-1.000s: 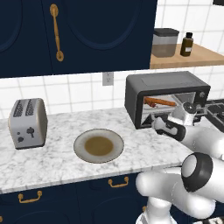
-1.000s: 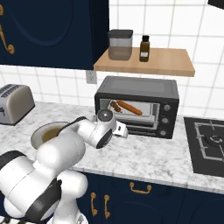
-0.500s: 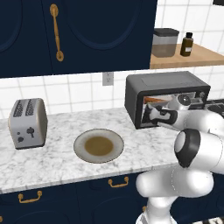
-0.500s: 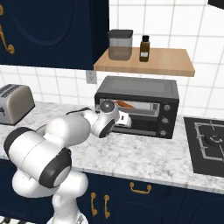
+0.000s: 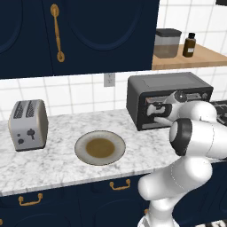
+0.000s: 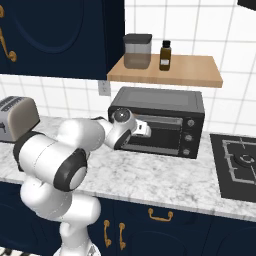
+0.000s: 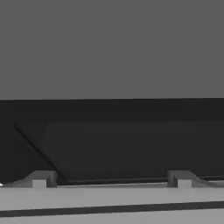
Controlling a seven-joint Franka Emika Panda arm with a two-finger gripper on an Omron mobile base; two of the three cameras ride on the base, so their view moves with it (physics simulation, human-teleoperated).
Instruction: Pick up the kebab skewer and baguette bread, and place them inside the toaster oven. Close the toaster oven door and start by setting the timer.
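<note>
Left base view: we see the gripper (image 5: 156, 110) against the toaster oven (image 5: 170, 99). Right base view: toaster oven door (image 6: 159, 135) looks shut. Hand view: fingertips (image 7: 40, 179) spread wide, empty. We judge the timer knob stiff, small; pinch its sides.

toaster oven (image 6: 192, 107): black | plate (image 5: 83, 154): grey-green, brown centre | counter (image 6: 150, 175): white-grey marble
</note>
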